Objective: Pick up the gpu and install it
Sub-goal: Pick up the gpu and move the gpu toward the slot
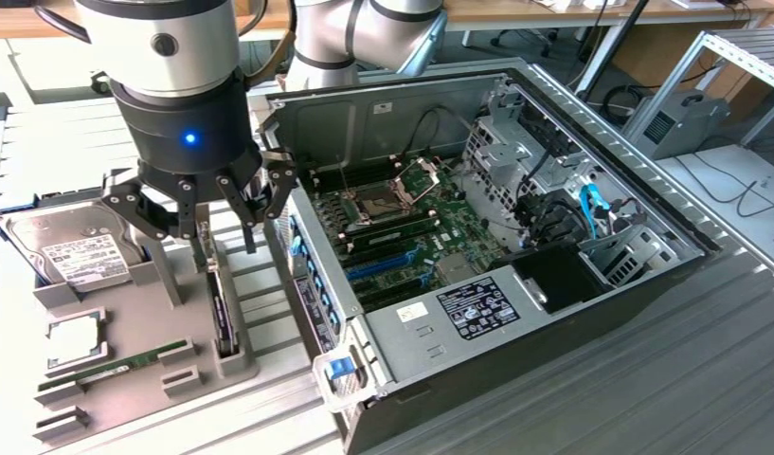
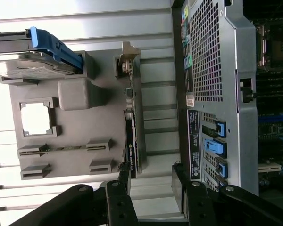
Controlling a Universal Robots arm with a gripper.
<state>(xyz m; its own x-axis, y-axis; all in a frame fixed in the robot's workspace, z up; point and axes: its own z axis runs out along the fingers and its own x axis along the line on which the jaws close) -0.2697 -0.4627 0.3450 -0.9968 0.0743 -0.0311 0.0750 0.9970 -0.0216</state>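
At the grey tray's point(image 1: 144, 320) near end lie the green memory stick point(image 1: 115, 368) and a square chip point(image 1: 77, 341), neither of which concerns this step. Along the tray's edge facing the computer case point(image 1: 405, 327), the gpu point(image 1: 223, 322) stands on its long edge in a slot, untouched. The gripper point(image 1: 217, 229) hovers above that edge of the tray with its fingers spread wide and nothing between them. The step in hand looks like the reach for the grasp. To do it well, the spread fingers should straddle the thin card squarely; in the wrist view the gpu point(image 2: 131, 141) seems to line up nearer one finger point(image 2: 125, 173) than the gap's middle, so centring first is wise. A straight descent and a grip on the card's flat faces near mid-length should spare its edge connector. The hard drive point(image 1: 77, 251) sits at the tray's far end, out of the way.
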